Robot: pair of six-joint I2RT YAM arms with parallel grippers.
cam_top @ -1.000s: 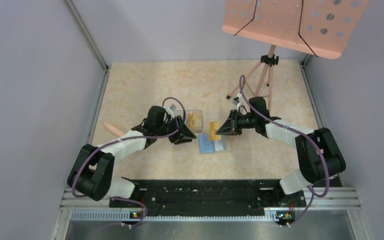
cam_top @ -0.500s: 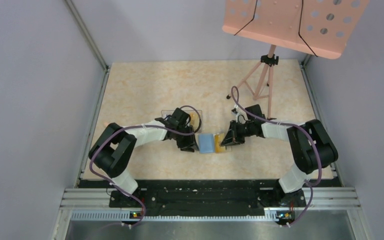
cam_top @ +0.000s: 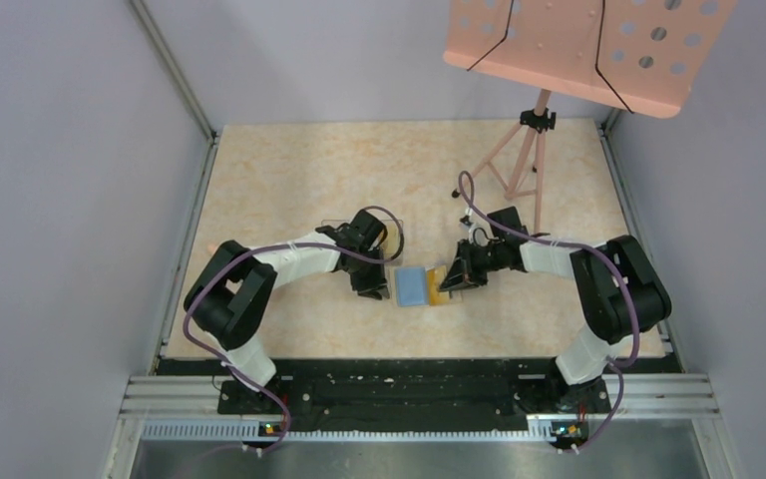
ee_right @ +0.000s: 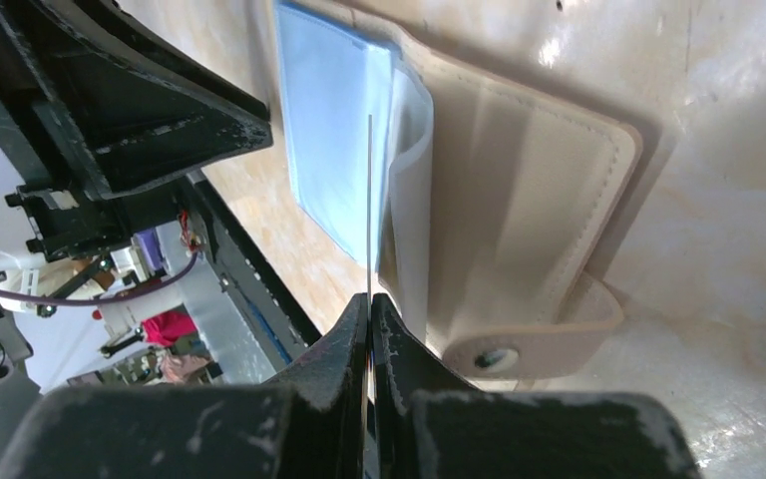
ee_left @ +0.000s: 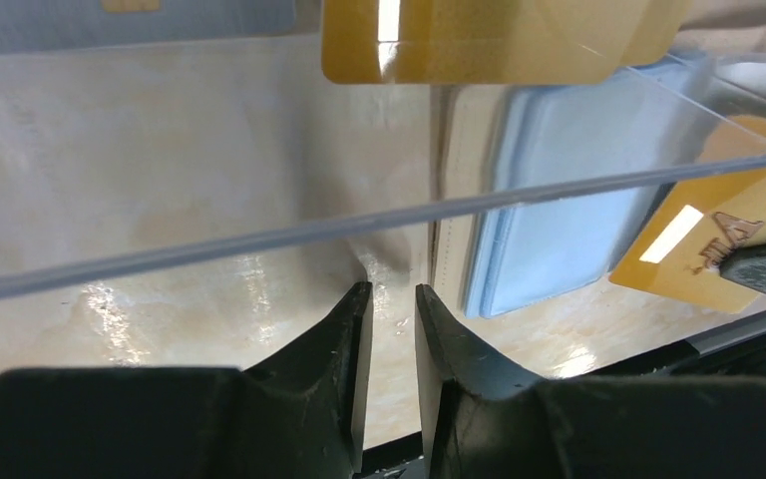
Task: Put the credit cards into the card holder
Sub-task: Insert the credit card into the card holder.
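The right pincer (ee_right: pixel 370 311) is clamped shut on a yellow-orange credit card (ee_left: pixel 703 249). It grips one end, so most of the card juts out free beyond the fingertips. In its own wrist view the card shows edge-on, as a thin line. This hold looks chosen so that the free end can lead into a slot while the fingers stay clear of the pocket.

The free end reaches over the card holder (ee_right: pixel 529 190), which lies opened flat on the counter (cam_top: pixel 299 180). The holder's light blue inside faces up, and its tan flap with the snap tab is on the right arm's side. The card's edge runs just beside a pale pocket lip that bulges upward, so I judge it is aimed at that pocket. Whether the tip is already inside cannot be told.

On the holder's far side is the left pincer (ee_left: pixel 391 314), its fingers narrowly apart with nothing between them. It sits low to the counter, just beside the holder's left edge, and contact cannot be made out. It looks placed as a stop, so that the holder does not slide away when the card pushes in.

Just behind the left pincer stands the clear box (ee_left: pixel 259 235). Another yellow card (ee_left: pixel 489 40) waits inside it, within easy reach of that arm
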